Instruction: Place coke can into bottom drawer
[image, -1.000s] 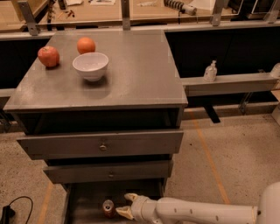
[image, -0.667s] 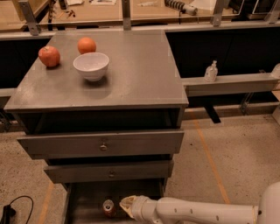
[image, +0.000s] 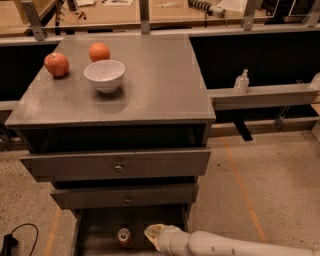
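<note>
Red round apple, round orange fruit and white ceramic bowl sat on flat grey metal cabinet top. Below, small red cylindrical coke can stood upright in open grey metal bottom drawer. Cream two-finger gripper lay just right of can, apart from it; clenched. Placing looked done; next move called for clean retreat rightward, no nudging can.

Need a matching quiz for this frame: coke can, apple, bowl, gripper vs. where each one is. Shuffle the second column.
1. coke can
2. apple
3. bowl
4. gripper

A. left edge of the cabinet top
B. standing in the open bottom drawer
C. low over that drawer, just right of the coke can
D. on the cabinet top, nearest the orange

Pairs: 1-B, 2-A, 3-D, 4-C
</note>
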